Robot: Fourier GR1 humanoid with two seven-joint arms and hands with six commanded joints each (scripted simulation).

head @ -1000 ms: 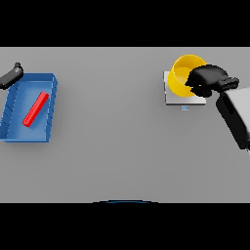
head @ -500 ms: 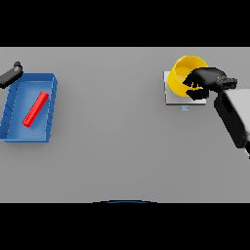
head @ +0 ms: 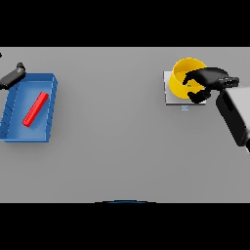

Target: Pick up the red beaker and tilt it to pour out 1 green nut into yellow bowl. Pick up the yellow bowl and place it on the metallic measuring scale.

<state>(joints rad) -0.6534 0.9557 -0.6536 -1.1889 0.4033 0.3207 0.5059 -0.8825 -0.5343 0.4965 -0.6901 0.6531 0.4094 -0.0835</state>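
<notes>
The bowl point(head: 184, 78) sits on the scale point(head: 168, 93) at about 2 o'clock on the worktop point(head: 117, 146), which is where the task wants it, so the placing step looks all but done. A small green speck inside it is probably the 1 nut, though too small to be sure. The right hand point(head: 207, 80) reaches in from 3 o'clock, fingers curled over the bowl's near rim but spread open, letting go of it; drawing the hand clear is likely what remains. Far off at 9 o'clock, the red beaker point(head: 35, 109) lies on its side in a blue tray point(head: 14, 134). The left hand point(head: 12, 76) shows at the tray's far corner; I cannot tell its fingers.
</notes>
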